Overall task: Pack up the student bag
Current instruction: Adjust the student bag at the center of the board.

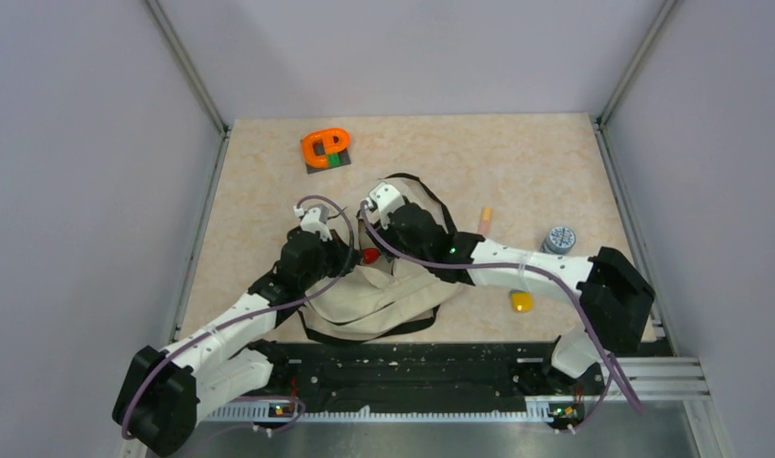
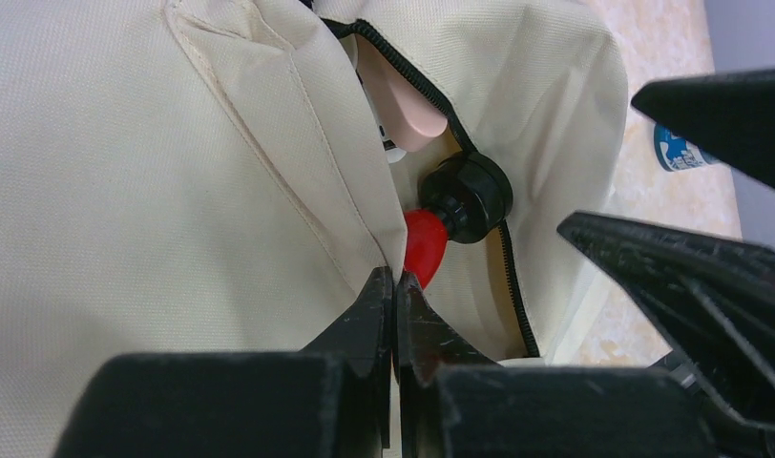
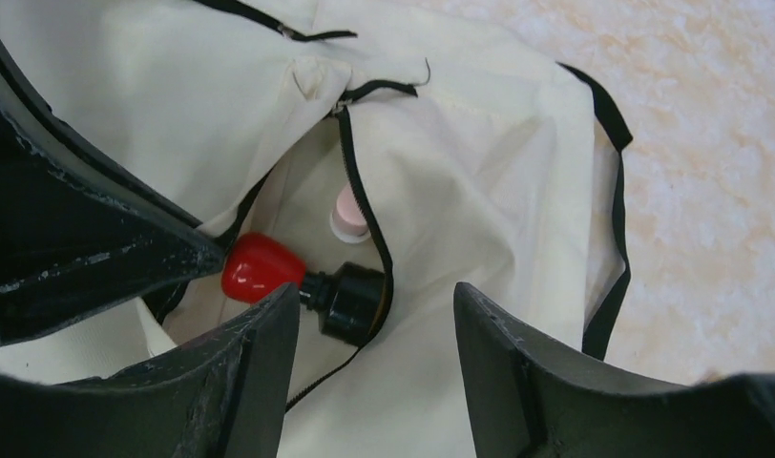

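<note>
The student bag (image 1: 379, 301) lay crumpled at the near middle of the bench (image 1: 517, 162), just in front of the two arm bases, its beige fabric spread flat and black straps trailing at its edges. Its zipper stood parted, and in the opening lay a red-tipped black item (image 3: 260, 265), the red bulb pointing toward the left arm and the round black cap against the zipper line. Deeper in the same opening sat a pale pink-capped piece (image 3: 348, 215), half hidden by the fabric.

The left pincer (image 2: 395, 315) was pressed together on a fold of the bag's fabric at the edge of the opening, its tips just beside the red bulb. The right pincer (image 3: 374, 301) hung over the opening with its jaws apart, one on either side of the black cap and gripping nothing.

Farther out on the bench, an orange block (image 1: 325, 148) on a dark base stood near the far left corner. To the right of the bag lay a small peach stick (image 1: 485, 219), a grey-blue round thing (image 1: 558, 239) beyond it, and a yellow piece (image 1: 522, 301) nearer the right arm.
</note>
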`<action>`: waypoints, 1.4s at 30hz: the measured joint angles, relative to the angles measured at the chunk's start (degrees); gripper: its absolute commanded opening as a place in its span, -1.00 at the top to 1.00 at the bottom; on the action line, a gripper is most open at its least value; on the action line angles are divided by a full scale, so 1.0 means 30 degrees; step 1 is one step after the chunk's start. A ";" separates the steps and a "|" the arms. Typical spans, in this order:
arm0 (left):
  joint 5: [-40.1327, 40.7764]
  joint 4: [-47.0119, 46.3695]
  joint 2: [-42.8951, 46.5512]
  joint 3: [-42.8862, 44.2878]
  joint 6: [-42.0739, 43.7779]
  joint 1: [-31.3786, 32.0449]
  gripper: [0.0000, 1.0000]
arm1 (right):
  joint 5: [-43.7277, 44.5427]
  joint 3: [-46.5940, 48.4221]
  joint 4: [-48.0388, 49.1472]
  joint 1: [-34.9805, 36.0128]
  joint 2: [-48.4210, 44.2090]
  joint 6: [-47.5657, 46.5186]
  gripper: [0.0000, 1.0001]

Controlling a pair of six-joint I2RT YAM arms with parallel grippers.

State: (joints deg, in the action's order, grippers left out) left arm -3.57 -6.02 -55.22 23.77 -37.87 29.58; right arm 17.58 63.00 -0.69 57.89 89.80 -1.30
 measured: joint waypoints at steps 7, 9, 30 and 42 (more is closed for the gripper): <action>0.0000 -0.0029 0.0000 0.0000 -0.0015 0.0000 1.00 | 0.3883 -0.0007 -0.2310 0.1341 0.0131 0.2820 -0.19; 0.0000 -0.0029 0.0000 0.0000 -0.0022 0.0000 1.00 | 0.4743 -0.0007 -0.2834 0.1654 0.0423 0.3716 -0.19; 0.0226 0.0015 0.0379 0.0000 -0.0058 0.0160 1.00 | 0.6149 -0.2033 -0.3730 0.2353 -0.0452 0.8575 1.00; 0.0080 0.0029 0.0787 0.0000 -0.0197 0.0299 1.00 | 0.3752 -0.5748 0.1967 0.1260 -0.4255 0.9544 0.95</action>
State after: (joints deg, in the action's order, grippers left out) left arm -3.33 -5.93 -52.86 23.77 -38.46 30.48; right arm 28.84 45.76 5.21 61.67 77.03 27.33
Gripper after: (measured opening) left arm 0.016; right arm 0.009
